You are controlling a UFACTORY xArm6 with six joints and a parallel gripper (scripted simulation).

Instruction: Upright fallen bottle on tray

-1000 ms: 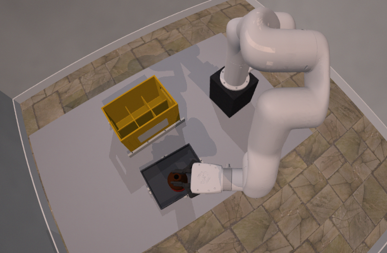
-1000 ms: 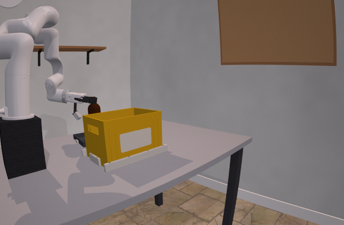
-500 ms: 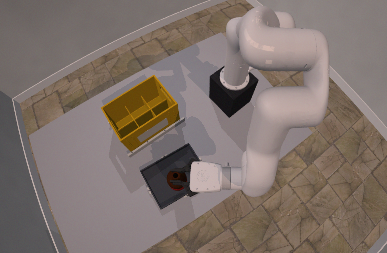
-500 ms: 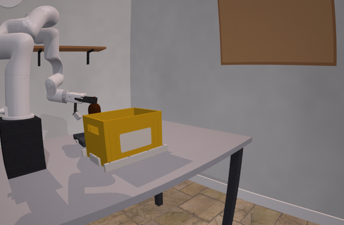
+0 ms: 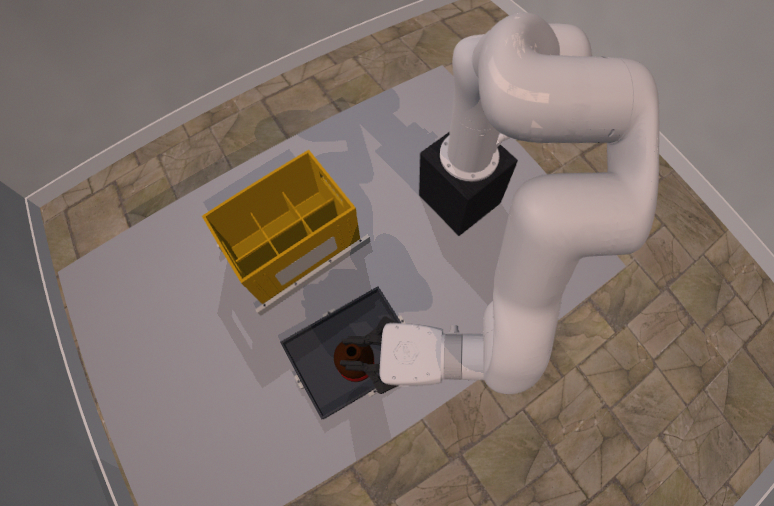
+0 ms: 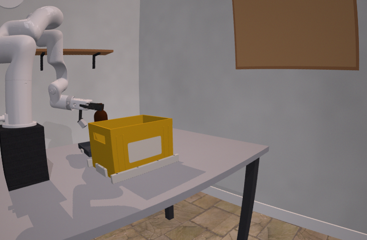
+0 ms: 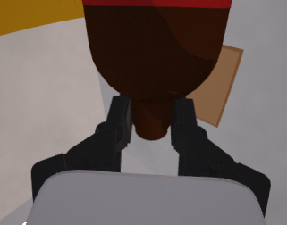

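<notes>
The white six-joint arm (image 5: 570, 196) reached out from its black block pedestal (image 5: 442, 202) and bent down over the dark, shallow square tray (image 5: 307, 372) on the pale grey counter (image 5: 161, 357). Its tool (image 5: 359, 356), a white box body with two black fingers, was clenched on the neck of a dark brown glass bottle (image 5: 347, 361) with a red label band. In the wrist view the fingers pressed against both sides of the narrow neck, with the broad shoulder of the bottle (image 7: 156, 40) and the red band beyond them.

From above, the bottle stood over the middle of the tray, its mouth pointing up toward the camera, the red band showing at its lower rim. In the exterior view the tool (image 6: 96, 106) held the bottle (image 6: 100, 115) by its top, neck up and body hanging below; the lower part was hidden behind the yellow plastic crate (image 6: 130, 142), so whether the base touched the tray could not be told.

The crate (image 5: 281, 229), open-topped with inner dividers forming compartments, sat level on the counter just beside the tray, within low white corner guides (image 6: 144, 169). A corner of the tray (image 6: 84, 146) showed behind it, lying flat.
</notes>
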